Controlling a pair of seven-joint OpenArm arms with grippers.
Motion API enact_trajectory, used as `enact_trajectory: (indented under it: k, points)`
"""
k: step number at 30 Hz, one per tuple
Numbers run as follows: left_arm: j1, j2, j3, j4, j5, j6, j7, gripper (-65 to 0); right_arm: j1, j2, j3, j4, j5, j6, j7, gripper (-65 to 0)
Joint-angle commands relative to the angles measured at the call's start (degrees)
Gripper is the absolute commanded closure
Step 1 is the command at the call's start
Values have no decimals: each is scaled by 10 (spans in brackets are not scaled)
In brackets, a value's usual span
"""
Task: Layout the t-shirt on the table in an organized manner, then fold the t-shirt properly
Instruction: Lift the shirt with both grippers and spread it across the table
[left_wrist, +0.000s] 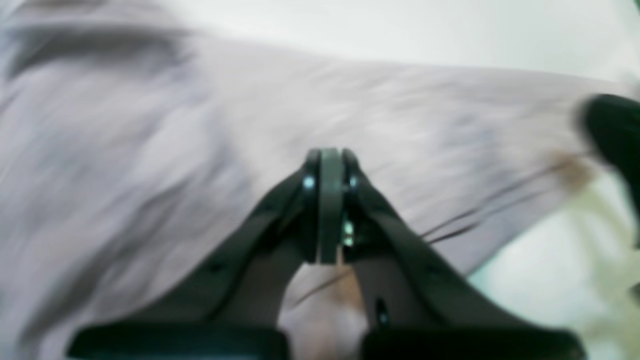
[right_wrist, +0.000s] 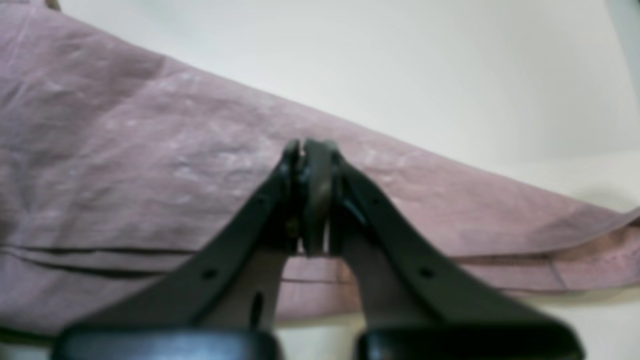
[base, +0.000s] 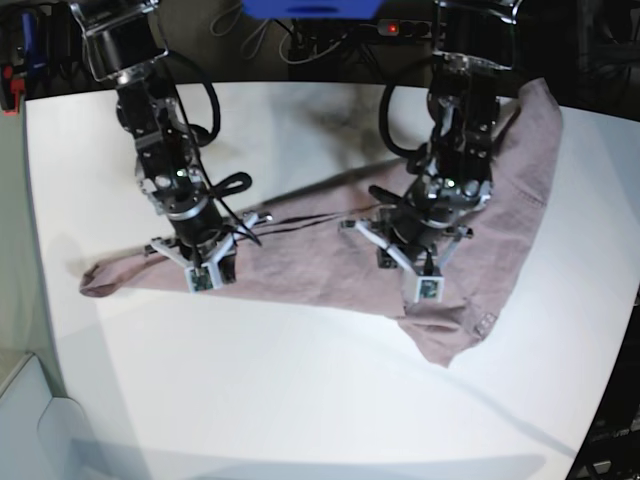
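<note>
The mauve t-shirt lies wrinkled in a long band across the white table, from the left to the far right edge. My right gripper is at its left part. In the right wrist view it is shut low over the cloth, with a stitched hem just behind the fingers. My left gripper is at the middle right of the shirt. In the blurred left wrist view it is shut over the fabric. No cloth is pinched between the fingers.
Cables and a blue box lie beyond the table's far edge. A dark blurred shape shows at the right of the left wrist view. Bare tabletop lies beyond the shirt's fold.
</note>
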Motion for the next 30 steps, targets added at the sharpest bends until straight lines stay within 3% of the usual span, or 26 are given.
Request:
enact_trajectory:
  k: [1,5,11,14,17,22,30]
  points:
    - [-10,4,-9,29,-6,-2,-9,-3,8,2,1,15,0,0,10,-35]
    - [40,1,-87,99,-6,-2,18,-90,-11,2,-15,85,0,1,-55,-112]
    - [144,-2,-239,182,-6,-7,32,-395,-29,-27,-79,172,0,1,-141,-239]
    - [177,-22,-285,196,-7,-7,29,-481,-34,-50,-116,170,0,1,-155,-297]
    - [204,-44,-324,194,-43,-7,30,-486,-32,-66,-151,138,-1,1,-151,-342]
    - [263,-82,-419,195,-161,-7,32,-488,-3,-88,-183,68,-1,1,-150,-381]
    - [297,-98,-475,147,-185,-9,29,-490,25,-120,-186,46,-1,1,-149,-383]
